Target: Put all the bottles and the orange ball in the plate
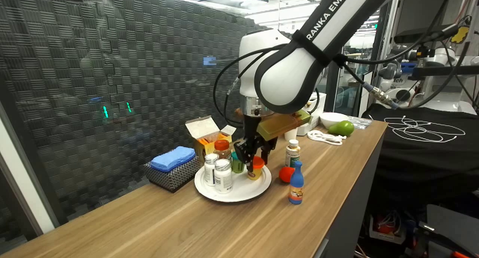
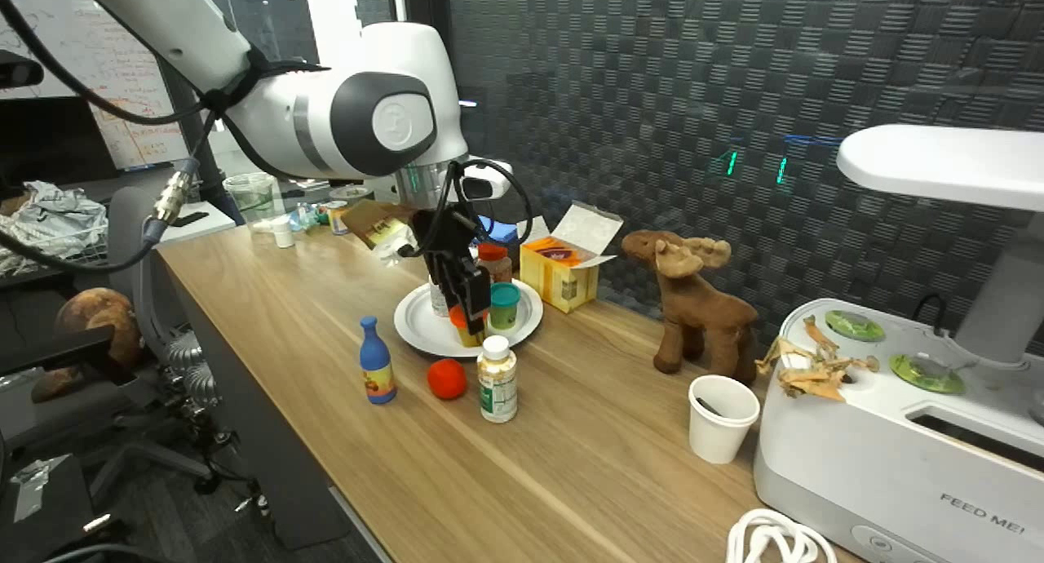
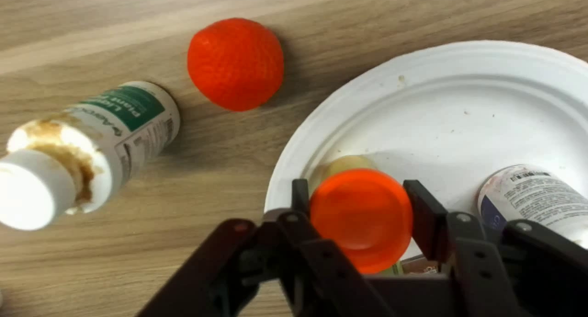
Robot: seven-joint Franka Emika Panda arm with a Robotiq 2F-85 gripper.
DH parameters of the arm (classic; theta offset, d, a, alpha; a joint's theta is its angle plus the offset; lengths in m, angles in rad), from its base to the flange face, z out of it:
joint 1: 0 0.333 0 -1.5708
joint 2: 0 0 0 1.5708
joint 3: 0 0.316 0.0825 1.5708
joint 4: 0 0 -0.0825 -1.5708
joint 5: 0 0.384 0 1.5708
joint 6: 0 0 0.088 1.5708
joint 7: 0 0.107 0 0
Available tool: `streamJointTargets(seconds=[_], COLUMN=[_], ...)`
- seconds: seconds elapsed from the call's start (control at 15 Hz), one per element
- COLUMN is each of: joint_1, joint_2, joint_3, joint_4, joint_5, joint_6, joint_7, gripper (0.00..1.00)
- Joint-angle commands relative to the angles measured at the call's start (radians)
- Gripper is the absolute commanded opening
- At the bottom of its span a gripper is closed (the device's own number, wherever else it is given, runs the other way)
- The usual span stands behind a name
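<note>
The white plate (image 1: 245, 193) holds two white bottles (image 1: 223, 177) (image 1: 210, 172), a brown bottle with a red cap (image 1: 222, 147) and a green tub (image 2: 504, 306) with a teal lid. My gripper (image 3: 353, 200) is closed about the orange lid of a yellow tub (image 3: 360, 220). This tub (image 1: 255, 174) is upright at the plate's near-right edge in an exterior view, its base seemingly on the plate. The orange ball (image 3: 236, 64), the white bottle with a green label (image 2: 497, 383) and the blue bottle (image 2: 377, 363) stand on the table outside the plate.
A yellow box (image 2: 563, 277) and a blue cloth (image 1: 173, 159) on a black box sit behind the plate. A toy moose (image 2: 701, 314), a paper cup (image 2: 722, 416), a white planter (image 2: 881, 457) and a green pear (image 1: 342, 128) stand farther along the table.
</note>
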Motion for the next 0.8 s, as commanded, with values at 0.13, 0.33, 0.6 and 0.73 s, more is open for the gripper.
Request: streamJointTargets(seconds=[0.13, 0.33, 0.6, 0.73], joint_1=[0.019, 0.022, 0.022, 0.027], joint_2=[0.022, 0.026, 0.015, -0.005], joint_3=[-0.032, -0.037, -0.034, -0.035], joint_4=[0.040, 0.047, 0.041, 0.034], joint_5=[-0.006, -0.008, -0.003, -0.005], joint_6=[-0.002, -0.010, -0.004, -0.008], joint_7=[-0.001, -0.003, -0.007, 0.003], gripper=[0.29, 0.79, 0.95, 1.00])
